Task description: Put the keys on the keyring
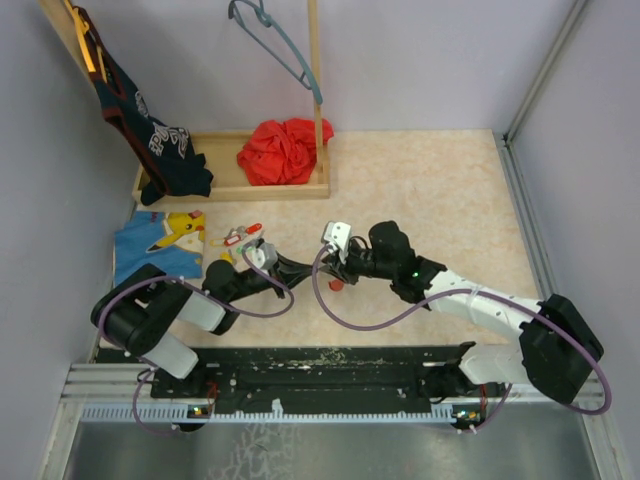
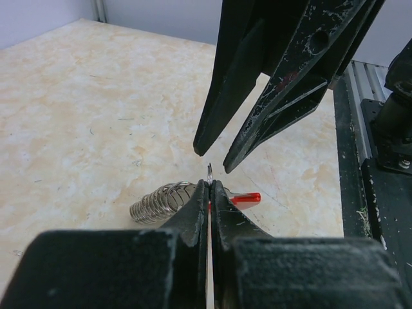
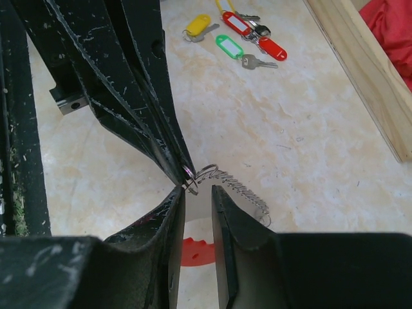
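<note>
- Keyring (image 2: 161, 201), a red plastic loop joined to a grey coiled metal spring with a thin wire split ring at one end, located near the middle of the beige marbled table (image 1: 430, 190), between the tips of the two arms.
- Left gripper (image 2: 210, 187): black fingers pressed fully together, no gap visible, wire split ring of the keyring pinched at the very tips.
- Grey coil extending sideways from the pinched ring, red loop lower down beside it. Contact between coil and table not discernible.
- Right gripper (image 3: 196, 193): black fingers partly apart, narrow gap between the tips, nothing gripped.
- Right gripper tips facing the left gripper tips, just beside the split ring. Touching or apart: cannot tell.
- Keys (image 3: 237, 26), small metal ones with yellow, green and red plastic tags, lying in a loose cluster on the table, separate from the keyring and to the far left of it in the top view.
- Cluster of keys just beside the right edge of a flat blue cloth with yellow cartoon print (image 1: 160, 242), close to the left arm.
- Low wooden tray (image 1: 250, 190) at the back of the table, crumpled red cloth (image 1: 282, 150) in its right part, dark navy garment (image 1: 160, 150) hanging down onto its left end.
</note>
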Available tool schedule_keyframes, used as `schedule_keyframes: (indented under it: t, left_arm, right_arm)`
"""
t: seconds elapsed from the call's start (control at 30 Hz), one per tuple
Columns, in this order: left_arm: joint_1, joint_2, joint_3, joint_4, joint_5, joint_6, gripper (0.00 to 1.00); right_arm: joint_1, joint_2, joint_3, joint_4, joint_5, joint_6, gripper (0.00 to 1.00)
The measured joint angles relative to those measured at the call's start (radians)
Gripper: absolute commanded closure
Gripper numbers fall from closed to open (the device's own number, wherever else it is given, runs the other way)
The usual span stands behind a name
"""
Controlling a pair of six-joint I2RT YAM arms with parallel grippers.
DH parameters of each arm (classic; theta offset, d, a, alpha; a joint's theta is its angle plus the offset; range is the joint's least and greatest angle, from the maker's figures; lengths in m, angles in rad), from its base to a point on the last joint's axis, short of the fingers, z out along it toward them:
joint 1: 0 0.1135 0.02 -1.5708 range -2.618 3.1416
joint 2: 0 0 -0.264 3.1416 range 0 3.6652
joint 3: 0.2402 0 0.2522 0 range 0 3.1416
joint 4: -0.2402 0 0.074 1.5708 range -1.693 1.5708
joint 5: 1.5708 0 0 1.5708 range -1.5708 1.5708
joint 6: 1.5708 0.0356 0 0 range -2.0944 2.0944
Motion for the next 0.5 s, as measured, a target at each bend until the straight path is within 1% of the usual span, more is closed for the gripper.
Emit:
schedule_keyframes:
  t: [0.27, 0.5]
  left_arm:
    - [0.000, -0.021, -0.005, 0.000, -0.013, 0.006, 1.00]
    - [0.000, -0.039, -0.005, 0.000, -0.012, 0.013, 1.00]
  right_arm:
    - [-0.008, -0.021, 0.000, -0.004, 0.044, 0.000, 0.75]
    - [-0.050, -0.030, -0.002, 0.011, -0.025, -0.001, 0.74]
